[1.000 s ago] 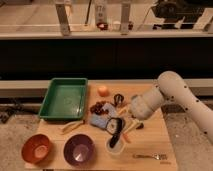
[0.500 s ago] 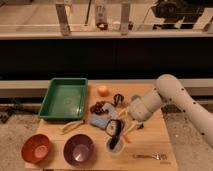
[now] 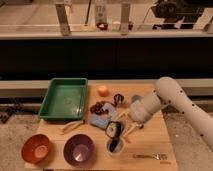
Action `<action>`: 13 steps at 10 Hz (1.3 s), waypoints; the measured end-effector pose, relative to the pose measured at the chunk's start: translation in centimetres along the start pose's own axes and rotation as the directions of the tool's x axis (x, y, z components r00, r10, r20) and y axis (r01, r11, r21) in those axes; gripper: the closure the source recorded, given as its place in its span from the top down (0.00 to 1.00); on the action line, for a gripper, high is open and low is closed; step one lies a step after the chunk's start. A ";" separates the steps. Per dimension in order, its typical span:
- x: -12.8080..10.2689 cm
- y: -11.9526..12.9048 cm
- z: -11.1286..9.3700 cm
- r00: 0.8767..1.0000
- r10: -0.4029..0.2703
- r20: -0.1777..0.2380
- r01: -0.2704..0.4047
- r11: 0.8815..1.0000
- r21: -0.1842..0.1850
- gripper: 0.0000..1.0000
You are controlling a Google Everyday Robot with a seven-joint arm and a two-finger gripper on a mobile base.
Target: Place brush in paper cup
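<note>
Since the earlier frame your white arm (image 3: 172, 97) has dipped. That has brought the pincer (image 3: 116, 128) closer to the small white round paper cup (image 3: 116, 153), whose mouth now shows dark. The light wooden table (image 3: 150, 142) lies under everything. From the pincer, the arm runs up and away to the right of the view. The green rectangular plastic tray (image 3: 65, 97) sits well apart, up and to the left of the pincer. The round purple bowl (image 3: 78, 149) is near, down and left of the pincer, with the orange-red bowl (image 3: 36, 148) further left beyond it. A long tan utensil (image 3: 75, 125) lies left of the pincer, between the tray and the purple bowl. The paper cup stands upright directly below the pincer. The small short brush (image 3: 114, 135), black with a pale whitish part, hangs at the pincer's tip. Its lower end is at or inside the cup's mouth; you cannot tell which. The pincer is still shut, not released.
</note>
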 end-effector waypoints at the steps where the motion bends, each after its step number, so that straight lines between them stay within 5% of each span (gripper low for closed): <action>1: 0.2 0.0 0.1 1.000 0.002 -0.003 -0.002 1.000 0.002 0.00; 9: 1.4 -0.8 1.0 1.000 0.014 -0.027 -0.014 1.000 -0.002 0.00; 13: 1.7 -1.2 1.6 0.996 0.021 -0.085 -0.022 1.000 -0.006 0.00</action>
